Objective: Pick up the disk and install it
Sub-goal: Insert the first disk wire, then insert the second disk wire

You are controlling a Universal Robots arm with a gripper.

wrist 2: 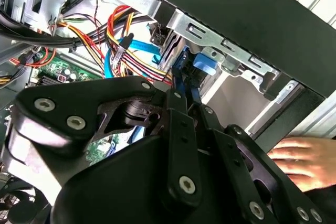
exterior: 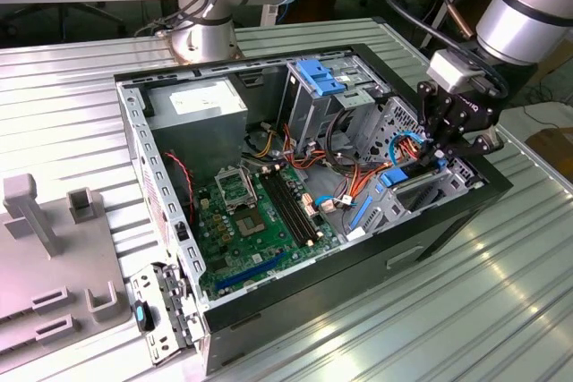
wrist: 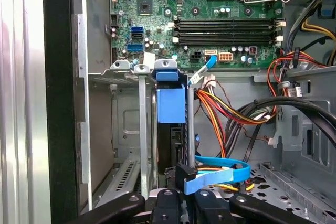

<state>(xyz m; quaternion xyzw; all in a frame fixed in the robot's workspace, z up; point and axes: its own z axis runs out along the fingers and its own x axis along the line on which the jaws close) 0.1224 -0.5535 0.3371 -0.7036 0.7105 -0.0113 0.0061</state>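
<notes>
The disk [wrist: 170,106] stands on edge in the metal drive bay [wrist: 123,72] at the case's corner, its blue carrier frame around a dark slab. My gripper [wrist: 181,198] sits at the disk's near end, with its black fingers [wrist: 165,203] closed on a thin part there. In the second wrist view the fingers [wrist 2: 178,114] meet at the blue edge of the disk [wrist 2: 202,64]. In the exterior view the gripper [exterior: 439,154] hangs over the bay at the case's right side, and the disk's blue frame [exterior: 398,176] shows just below it.
The open computer case [exterior: 161,248] holds a green motherboard [exterior: 260,221], a silver power supply [exterior: 201,105], a light-blue bracket [exterior: 318,73] and bundled cables [wrist: 231,114]. A blue flat cable [wrist: 220,174] lies by the fingers. A person's hand [wrist 2: 304,161] rests outside the case wall.
</notes>
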